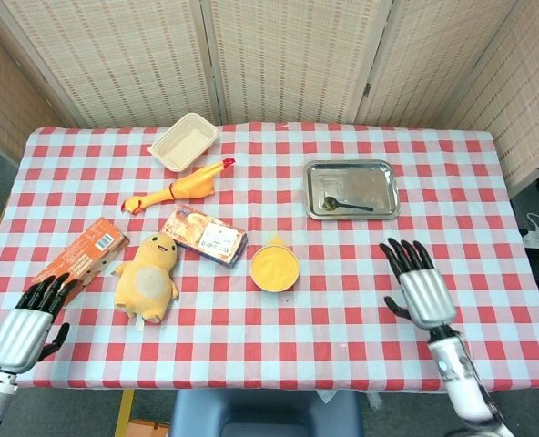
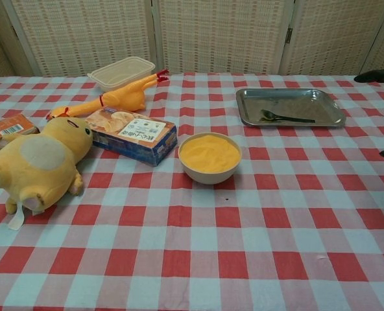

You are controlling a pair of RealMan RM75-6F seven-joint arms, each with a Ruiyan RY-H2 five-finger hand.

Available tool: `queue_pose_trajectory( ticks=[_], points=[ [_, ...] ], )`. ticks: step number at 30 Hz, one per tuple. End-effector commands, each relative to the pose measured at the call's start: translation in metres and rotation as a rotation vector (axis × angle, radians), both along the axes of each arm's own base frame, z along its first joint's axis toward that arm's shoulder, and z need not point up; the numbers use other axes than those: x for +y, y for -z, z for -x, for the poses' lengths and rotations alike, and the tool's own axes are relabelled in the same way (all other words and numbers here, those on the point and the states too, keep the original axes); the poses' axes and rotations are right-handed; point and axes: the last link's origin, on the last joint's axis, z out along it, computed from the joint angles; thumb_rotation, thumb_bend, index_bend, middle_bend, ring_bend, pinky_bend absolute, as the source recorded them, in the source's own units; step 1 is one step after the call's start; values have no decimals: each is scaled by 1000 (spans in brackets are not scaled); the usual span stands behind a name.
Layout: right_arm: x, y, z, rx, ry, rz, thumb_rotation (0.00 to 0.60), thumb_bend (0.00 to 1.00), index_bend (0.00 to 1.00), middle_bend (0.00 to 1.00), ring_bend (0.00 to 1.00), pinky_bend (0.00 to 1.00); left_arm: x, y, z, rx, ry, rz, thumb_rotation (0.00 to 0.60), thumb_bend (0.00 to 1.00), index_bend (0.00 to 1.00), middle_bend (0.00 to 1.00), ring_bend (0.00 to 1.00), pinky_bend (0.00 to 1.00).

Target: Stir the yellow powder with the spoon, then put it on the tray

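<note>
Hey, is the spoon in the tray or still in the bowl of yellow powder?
In the tray. The spoon lies flat inside the metal tray; neither hand touches it.

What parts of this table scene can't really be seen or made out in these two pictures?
- Right hand: the chest view shows only dark fingers at its right edge; the rest is cut off.
- Left hand: absent from the chest view; the head view's bottom edge cuts its arm.
- Orange box: cut by the chest view's left edge, partly behind the plush toy.
- Snack box: print too small to read.
- Spoon on tray: any powder on it is too small to see.
</note>
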Motion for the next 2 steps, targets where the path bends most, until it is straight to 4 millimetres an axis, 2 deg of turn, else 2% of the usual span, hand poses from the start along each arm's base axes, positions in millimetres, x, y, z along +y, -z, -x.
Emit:
queue_pose_trajectory(
  ticks=[1, 2],
  points=[
    [89, -62, 52, 84, 98, 82, 600, 180, 0, 0, 0, 9, -7, 2, -3, 7, 32, -24, 600, 493, 0, 0, 0, 112],
    [89, -64, 52, 85, 95, 88, 600, 180, 0, 0, 0, 9, -8, 2, -3, 9, 30, -26, 600, 493, 0, 0, 0, 112]
  ],
)
